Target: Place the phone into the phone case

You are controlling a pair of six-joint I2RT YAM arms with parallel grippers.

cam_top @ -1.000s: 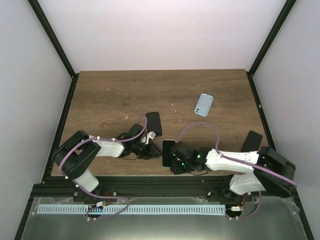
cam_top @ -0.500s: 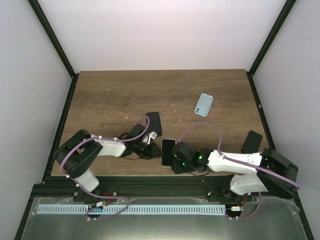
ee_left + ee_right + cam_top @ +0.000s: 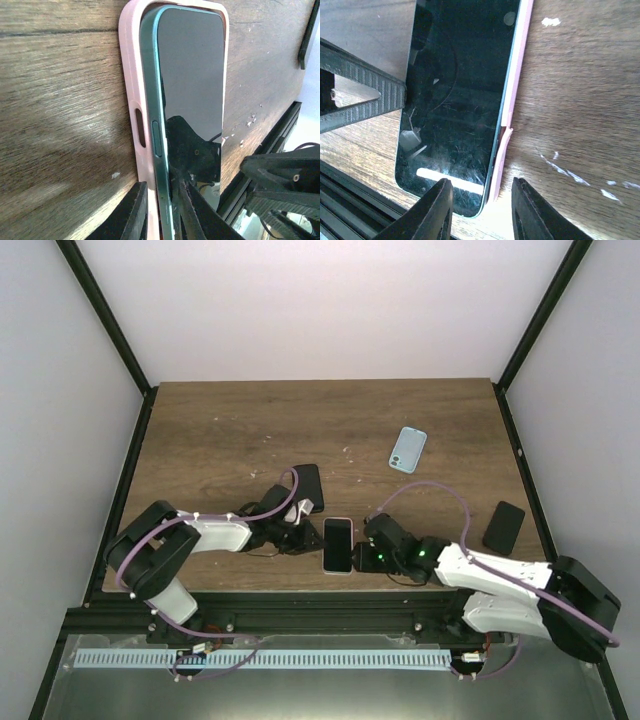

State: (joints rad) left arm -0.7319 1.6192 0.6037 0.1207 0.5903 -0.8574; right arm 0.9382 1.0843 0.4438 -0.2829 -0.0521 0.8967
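Note:
The phone (image 3: 338,543), dark-screened with a teal frame, lies face up in the pink phone case (image 3: 325,558) near the table's front edge. In the left wrist view the phone (image 3: 192,75) sits raised along the case's (image 3: 129,75) left wall. My left gripper (image 3: 161,184) is pinched on that side, one finger outside the case wall and one on the screen. My right gripper (image 3: 481,182) stands open over the near right corner, where the case's rim (image 3: 501,150) is kinked away from the phone (image 3: 460,90). In the top view the left gripper (image 3: 300,535) and right gripper (image 3: 368,552) flank the phone.
A black phone-shaped slab (image 3: 307,486) lies just behind the left gripper. A light blue case (image 3: 408,449) lies at the right rear, and another black slab (image 3: 503,525) near the right edge. The table's front rail (image 3: 330,605) runs close in front of the phone.
My right gripper has drawn back to the right off the phone, uncovering its screen. The left gripper has stayed at the phone's left edge.

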